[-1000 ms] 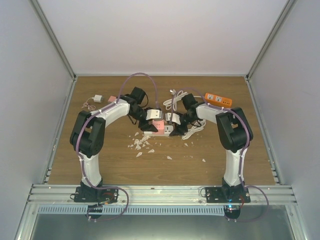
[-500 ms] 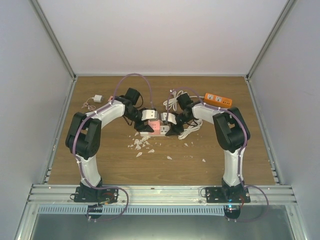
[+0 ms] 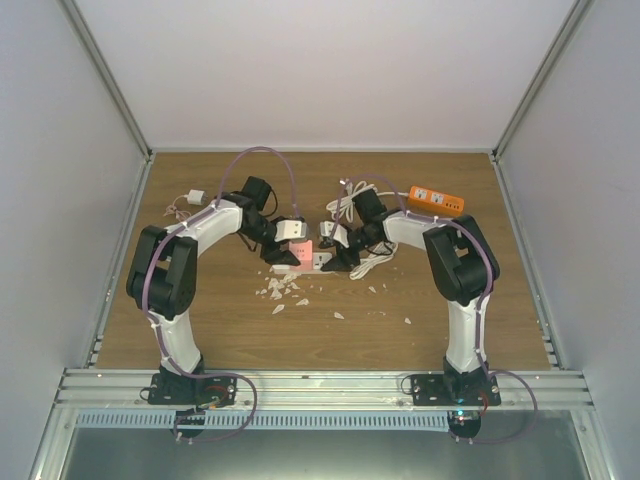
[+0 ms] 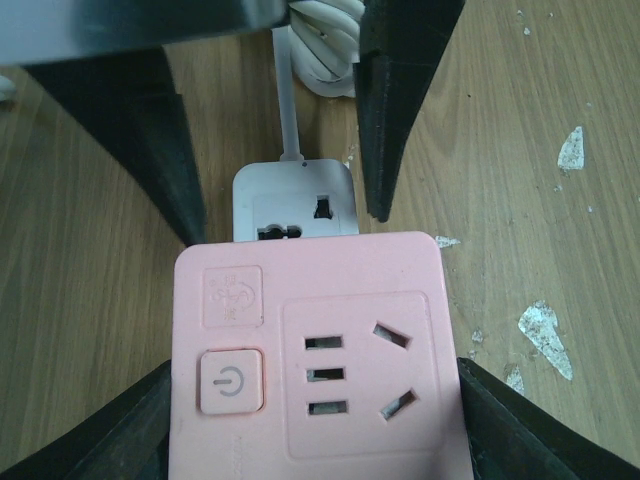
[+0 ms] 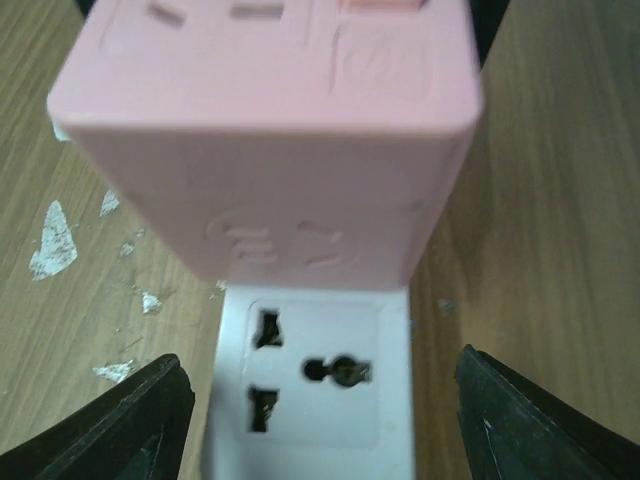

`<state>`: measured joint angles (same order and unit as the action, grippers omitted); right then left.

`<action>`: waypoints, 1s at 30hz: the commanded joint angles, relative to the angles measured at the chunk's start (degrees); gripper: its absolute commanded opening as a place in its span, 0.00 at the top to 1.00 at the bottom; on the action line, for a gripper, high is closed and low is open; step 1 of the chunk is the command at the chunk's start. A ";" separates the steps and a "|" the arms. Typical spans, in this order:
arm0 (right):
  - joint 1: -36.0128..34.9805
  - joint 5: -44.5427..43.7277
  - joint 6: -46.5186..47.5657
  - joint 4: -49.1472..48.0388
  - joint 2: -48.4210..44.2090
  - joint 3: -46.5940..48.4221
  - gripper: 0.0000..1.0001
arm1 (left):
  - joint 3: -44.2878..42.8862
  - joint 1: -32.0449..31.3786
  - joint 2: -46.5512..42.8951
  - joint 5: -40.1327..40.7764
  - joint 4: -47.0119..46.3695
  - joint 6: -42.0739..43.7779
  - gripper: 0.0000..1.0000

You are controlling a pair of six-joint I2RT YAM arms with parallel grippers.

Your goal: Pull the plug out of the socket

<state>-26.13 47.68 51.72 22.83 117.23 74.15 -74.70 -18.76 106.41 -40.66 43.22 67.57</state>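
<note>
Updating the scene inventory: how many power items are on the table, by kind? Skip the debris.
Strips: 2 (white strip, orange strip)
Pink adapter: 1
White charger: 1
Total: 4

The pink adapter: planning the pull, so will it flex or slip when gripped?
The pink adapter looks like rigid moulded plastic, so it probably won't flex. Its smooth, rounded sides may slip. The white power strip looks light, likely lifting with it unless held.
</note>
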 commanded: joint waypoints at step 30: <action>-2.17 -2.85 -10.18 -17.17 5.63 -6.60 0.77 | 7.26 0.24 -9.07 -5.84 -6.78 2.17 0.59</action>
<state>-27.99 49.17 42.57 5.65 119.92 66.87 -69.36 -17.32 102.83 -42.54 38.96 67.11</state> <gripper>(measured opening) 0.535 0.639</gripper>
